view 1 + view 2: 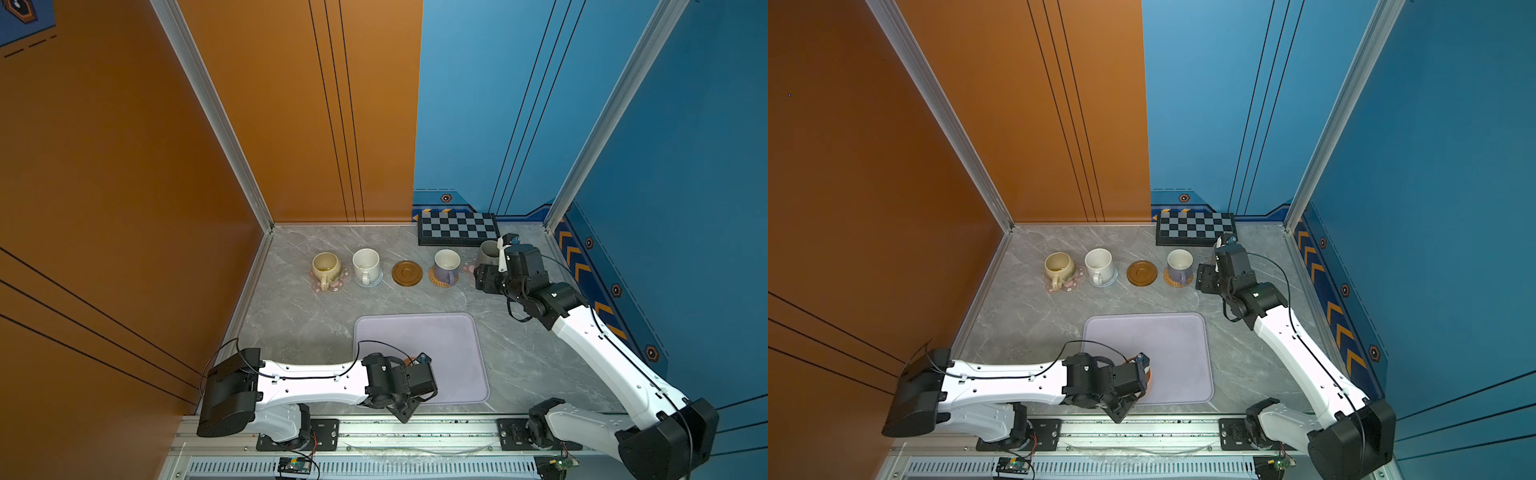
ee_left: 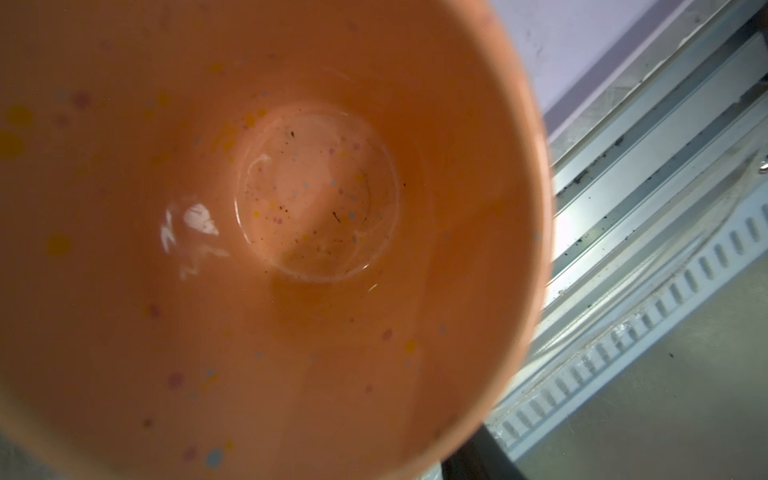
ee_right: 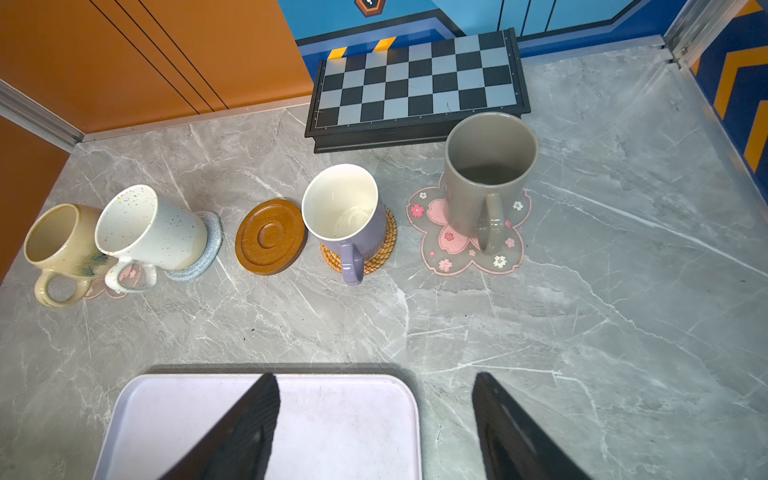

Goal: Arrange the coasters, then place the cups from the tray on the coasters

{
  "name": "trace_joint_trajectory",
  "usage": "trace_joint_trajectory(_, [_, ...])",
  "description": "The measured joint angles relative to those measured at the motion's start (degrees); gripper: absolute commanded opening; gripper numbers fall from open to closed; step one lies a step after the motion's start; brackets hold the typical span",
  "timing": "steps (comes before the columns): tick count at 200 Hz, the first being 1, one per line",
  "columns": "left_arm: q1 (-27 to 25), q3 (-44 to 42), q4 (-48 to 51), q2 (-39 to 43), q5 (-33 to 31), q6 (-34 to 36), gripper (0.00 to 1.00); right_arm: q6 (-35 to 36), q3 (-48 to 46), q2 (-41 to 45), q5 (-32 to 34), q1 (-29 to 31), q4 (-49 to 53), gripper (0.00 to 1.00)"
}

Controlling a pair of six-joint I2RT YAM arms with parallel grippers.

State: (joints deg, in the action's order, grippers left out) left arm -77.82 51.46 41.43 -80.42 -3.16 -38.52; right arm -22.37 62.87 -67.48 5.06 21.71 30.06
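The orange-peach cup [image 2: 291,249] fills the left wrist view, and a sliver of it [image 1: 1151,376] shows on the lavender tray [image 1: 457,332]. My left gripper [image 1: 417,368] sits over it with its grip hidden. Along the back, the beige cup [image 1: 326,266] stands on a pink flower coaster [image 1: 334,284]. The speckled white cup [image 1: 365,264] stands on the blue-grey one [image 3: 203,253], and the lavender cup [image 3: 345,216] on rattan [image 3: 380,253]. The grey cup [image 3: 486,166] stands on a pink flower coaster [image 3: 440,216]. The brown disc coaster [image 1: 407,273] is bare. My right gripper [image 3: 376,376] hangs open and holds nothing.
A black-and-grey checkerboard [image 1: 459,228] lies against the back wall, just behind the grey cup. Orange and blue walls close the table at the left, back and right. A metal rail [image 1: 415,432] carries both arm bases along the front edge.
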Motion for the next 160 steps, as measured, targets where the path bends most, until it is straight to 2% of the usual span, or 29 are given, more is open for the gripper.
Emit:
trace_joint_trajectory(83, [2.34,0.0,-0.02,-1.92,-1.55,-2.54,0.4,0.0,-0.11,0.0,-0.66,-0.79,0.0,0.76])
trace_joint_trajectory(145, [2.45,-0.02,-0.13,-1.92,-1.53,-2.8,0.39,-0.2,-0.11,0.0,-1.05,-0.9,0.0,0.76])
trace_joint_trajectory(160, [2.45,-0.07,-0.15,-1.86,-1.53,-3.02,0.42,-0.22,-0.11,0.0,-1.2,-0.96,0.0,0.76])
